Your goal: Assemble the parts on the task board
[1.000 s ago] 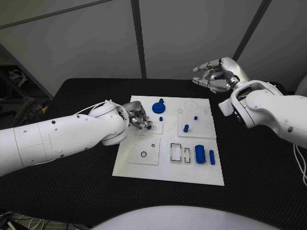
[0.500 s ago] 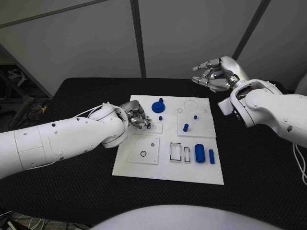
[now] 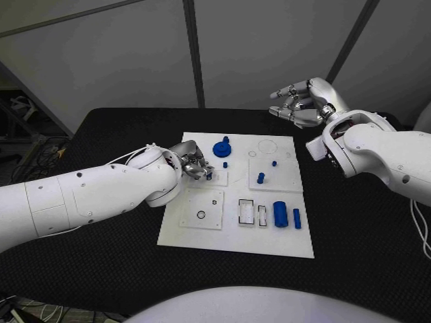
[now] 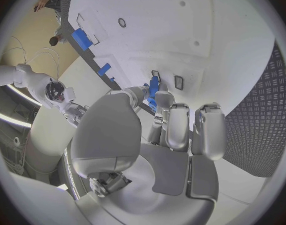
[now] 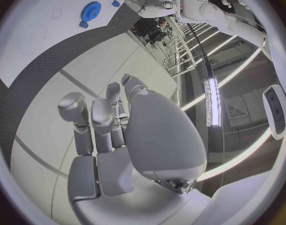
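Observation:
The white task board lies mid-table. My left hand hovers over the board's left-middle section and pinches a small blue part between thumb and fingers. On the board are a blue gear, a blue peg standing upright, a smaller peg, a blue cylinder and a thin blue bar. My right hand is raised beyond the board's far right corner, fingers loosely spread, with nothing in it. The gear also shows in the right wrist view.
A small black ring sits on the square plate at the board's near left. Rectangular slots lie beside the cylinder. Black table surrounds the board, with grey wall panels behind.
My left hand has stayed almost in place with the blue part still in its fingers. The right hand has stayed put.

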Motion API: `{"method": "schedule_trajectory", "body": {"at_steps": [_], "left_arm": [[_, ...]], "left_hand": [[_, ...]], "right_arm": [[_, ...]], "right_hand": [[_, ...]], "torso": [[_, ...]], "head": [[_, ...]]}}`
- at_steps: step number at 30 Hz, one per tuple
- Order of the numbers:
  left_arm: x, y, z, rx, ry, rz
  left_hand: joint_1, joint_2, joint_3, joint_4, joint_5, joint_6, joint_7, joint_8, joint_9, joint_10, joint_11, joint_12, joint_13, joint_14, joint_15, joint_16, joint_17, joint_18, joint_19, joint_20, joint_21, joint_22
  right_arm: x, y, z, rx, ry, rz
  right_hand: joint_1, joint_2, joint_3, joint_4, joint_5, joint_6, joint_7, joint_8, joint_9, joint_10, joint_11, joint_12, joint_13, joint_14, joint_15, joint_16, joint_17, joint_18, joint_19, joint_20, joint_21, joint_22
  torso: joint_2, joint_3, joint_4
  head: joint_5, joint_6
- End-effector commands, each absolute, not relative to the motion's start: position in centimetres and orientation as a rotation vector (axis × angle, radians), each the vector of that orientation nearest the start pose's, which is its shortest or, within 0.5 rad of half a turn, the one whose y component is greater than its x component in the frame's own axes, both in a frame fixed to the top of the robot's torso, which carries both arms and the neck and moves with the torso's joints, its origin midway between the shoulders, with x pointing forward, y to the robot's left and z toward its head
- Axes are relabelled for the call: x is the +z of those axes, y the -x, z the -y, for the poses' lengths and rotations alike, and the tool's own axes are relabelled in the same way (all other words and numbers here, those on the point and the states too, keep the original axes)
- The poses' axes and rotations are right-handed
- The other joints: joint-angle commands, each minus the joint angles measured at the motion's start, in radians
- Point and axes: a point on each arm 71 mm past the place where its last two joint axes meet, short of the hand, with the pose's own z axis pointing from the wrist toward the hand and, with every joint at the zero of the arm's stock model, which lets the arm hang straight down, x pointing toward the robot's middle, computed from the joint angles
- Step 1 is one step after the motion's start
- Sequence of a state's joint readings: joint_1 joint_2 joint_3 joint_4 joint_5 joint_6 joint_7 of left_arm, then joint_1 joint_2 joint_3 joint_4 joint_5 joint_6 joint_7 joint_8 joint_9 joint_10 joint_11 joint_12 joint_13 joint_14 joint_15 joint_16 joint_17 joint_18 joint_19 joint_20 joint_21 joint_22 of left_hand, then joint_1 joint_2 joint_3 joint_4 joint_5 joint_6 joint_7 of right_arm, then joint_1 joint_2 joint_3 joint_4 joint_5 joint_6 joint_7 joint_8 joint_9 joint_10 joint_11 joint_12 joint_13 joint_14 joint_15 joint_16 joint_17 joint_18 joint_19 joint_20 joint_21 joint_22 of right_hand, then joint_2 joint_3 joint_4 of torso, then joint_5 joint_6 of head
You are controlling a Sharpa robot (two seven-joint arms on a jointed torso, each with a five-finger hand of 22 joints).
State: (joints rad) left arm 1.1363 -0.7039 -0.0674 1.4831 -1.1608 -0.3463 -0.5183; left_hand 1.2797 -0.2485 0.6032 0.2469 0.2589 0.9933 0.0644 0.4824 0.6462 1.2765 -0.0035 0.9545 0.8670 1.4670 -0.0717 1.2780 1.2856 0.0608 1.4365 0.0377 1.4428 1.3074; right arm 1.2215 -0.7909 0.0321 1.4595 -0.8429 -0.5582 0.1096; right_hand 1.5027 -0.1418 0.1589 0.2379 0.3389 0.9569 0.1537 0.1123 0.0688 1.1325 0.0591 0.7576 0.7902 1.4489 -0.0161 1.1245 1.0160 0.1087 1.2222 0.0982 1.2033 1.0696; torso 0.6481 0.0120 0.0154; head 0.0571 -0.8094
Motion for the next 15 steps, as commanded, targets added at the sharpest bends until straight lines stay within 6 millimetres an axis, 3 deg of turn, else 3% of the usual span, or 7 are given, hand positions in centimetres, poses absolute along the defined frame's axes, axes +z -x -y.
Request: {"method": "schedule_trajectory", "body": {"at_steps": [1, 15], "left_arm": [[-24.57, -47.68, -16.63, -0.477, 0.352, -1.994], [-24.94, -47.49, -16.81, -0.467, 0.329, -2.035]], "left_hand": [[-0.004, 0.001, 0.18, -0.172, 0.003, 0.002, -0.007, 0.004, 0.001, 0.02, -0.017, 0.002, -0.001, 0.032, -0.007, -0.005, 0.001, -0.014, 0.007, -0.002, 0.004, 0.099], [-0.005, 0.0, 0.182, -0.173, 0.003, 0.001, -0.007, 0.005, 0.002, 0.018, -0.017, -0.002, -0.006, 0.032, -0.007, -0.005, 0.001, -0.013, 0.005, -0.002, 0.002, 0.096]], "right_arm": [[-13.73, -51.36, 20.32, 1.017, -0.419, -1.398], [-13.77, -51.41, 20.3, 1.017, -0.419, -1.401]], "right_hand": [[-0.003, 0.004, 0.006, 0.002, 0.001, -0.008, 0.0, -0.005, 0.0, -0.007, 0.002, 0.003, -0.001, 0.009, 0.001, -0.007, 0.001, 0.006, 0.0, -0.002, -0.005, -0.001], [-0.003, 0.004, 0.006, 0.002, 0.001, -0.008, 0.0, -0.005, 0.0, -0.007, 0.002, 0.003, -0.001, 0.009, 0.001, -0.007, 0.001, 0.006, 0.0, -0.002, -0.005, -0.001]], "torso": [[0.0, 0.001, 0.0], [-0.001, 0.0003, 0.0003]], "head": [[0.001, -0.001], [0.0, -0.004]]}}
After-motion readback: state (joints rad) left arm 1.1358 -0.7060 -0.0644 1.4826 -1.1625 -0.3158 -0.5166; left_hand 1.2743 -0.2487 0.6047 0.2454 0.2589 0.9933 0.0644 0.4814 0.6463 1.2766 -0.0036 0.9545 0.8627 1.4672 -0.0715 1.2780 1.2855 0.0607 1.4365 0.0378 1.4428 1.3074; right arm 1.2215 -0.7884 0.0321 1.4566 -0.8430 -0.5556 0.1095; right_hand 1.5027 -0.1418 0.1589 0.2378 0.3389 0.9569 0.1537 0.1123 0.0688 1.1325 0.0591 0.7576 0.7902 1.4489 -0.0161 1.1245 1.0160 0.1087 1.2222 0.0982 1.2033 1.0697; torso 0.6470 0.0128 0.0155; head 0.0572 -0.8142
